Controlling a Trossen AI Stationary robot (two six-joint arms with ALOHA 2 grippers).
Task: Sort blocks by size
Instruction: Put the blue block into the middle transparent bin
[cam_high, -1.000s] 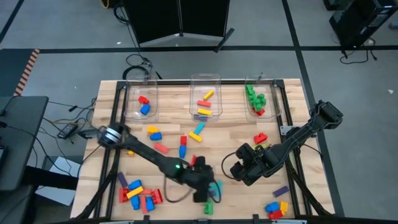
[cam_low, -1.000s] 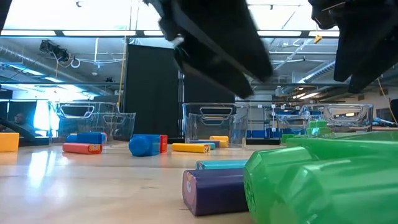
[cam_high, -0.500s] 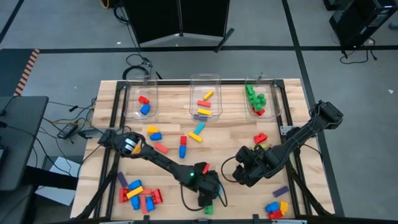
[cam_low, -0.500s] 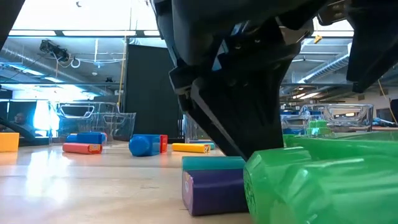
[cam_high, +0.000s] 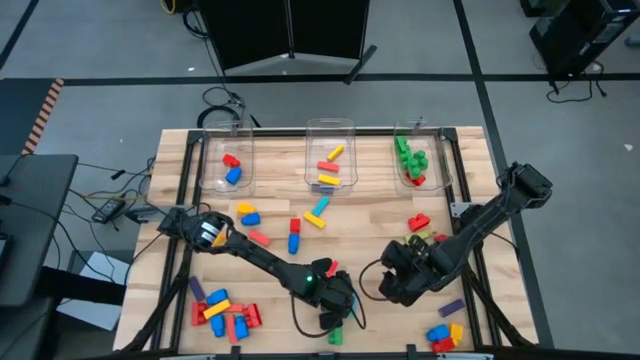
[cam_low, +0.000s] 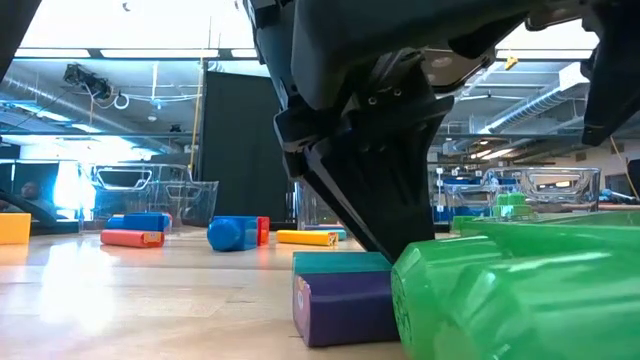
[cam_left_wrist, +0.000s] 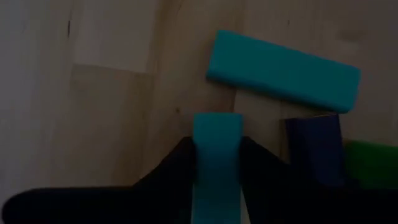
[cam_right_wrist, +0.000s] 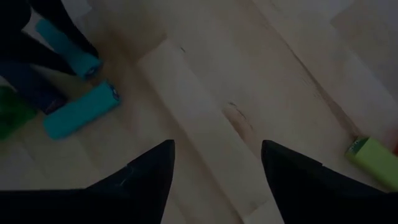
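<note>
Cyan block (cam_left_wrist: 216, 163): being pinched by the left hand (cam_left_wrist: 217, 155).
Risk: purple block (cam_left_wrist: 314, 149) being nudged during lifting.
Right hand (cam_right_wrist: 217, 163): being held spread.

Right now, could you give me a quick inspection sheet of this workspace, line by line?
Surface: wooden table, pale planks.
Job's things: blocks scattered; a cluster at front left, a few at front right; some already in three clear bins at the back.
Clutter: nothing seen.
Grippers: left gripper closed on a cyan block beside a second cyan block, a purple block and a green block; right gripper open above bare wood.
Cables: loose black loops behind the table and off its left side.
Surroundings: grey floor, dark cabinet.
</note>
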